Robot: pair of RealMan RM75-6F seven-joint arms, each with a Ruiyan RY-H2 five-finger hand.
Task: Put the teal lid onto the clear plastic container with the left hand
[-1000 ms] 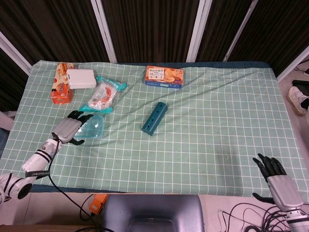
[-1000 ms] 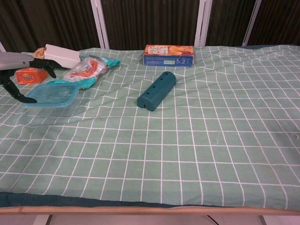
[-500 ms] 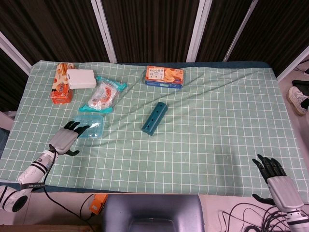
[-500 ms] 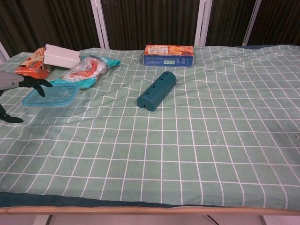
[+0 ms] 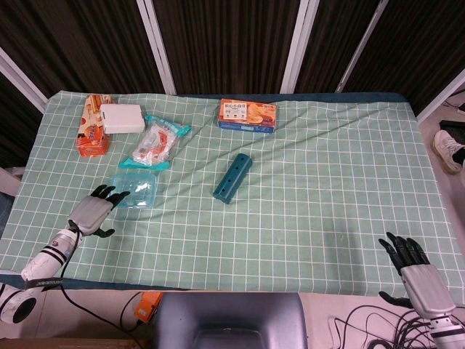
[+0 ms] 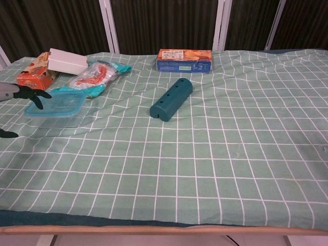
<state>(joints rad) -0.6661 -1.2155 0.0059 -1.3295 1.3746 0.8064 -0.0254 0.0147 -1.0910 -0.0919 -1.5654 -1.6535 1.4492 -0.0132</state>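
The lid (image 5: 136, 190) sat on the container (image 6: 54, 114) at the surface's (image 5: 312, 189) left side. The left robot hand (image 5: 91, 211) hovered just beside it, fingers spread, holding nothing. The right robot hand (image 5: 414, 270) hung open off the near right corner.

Bench cloth (image 5: 327, 182): pale green, white grid. Teal lid (image 5: 136, 190) on clear container. Dark teal cylinder (image 5: 232, 178). Orange-blue box (image 5: 248, 115). White box (image 5: 122, 118).

Teal lid (image 5: 136, 191) sits flat atop the clear container (image 6: 55, 114), near table's left edge.
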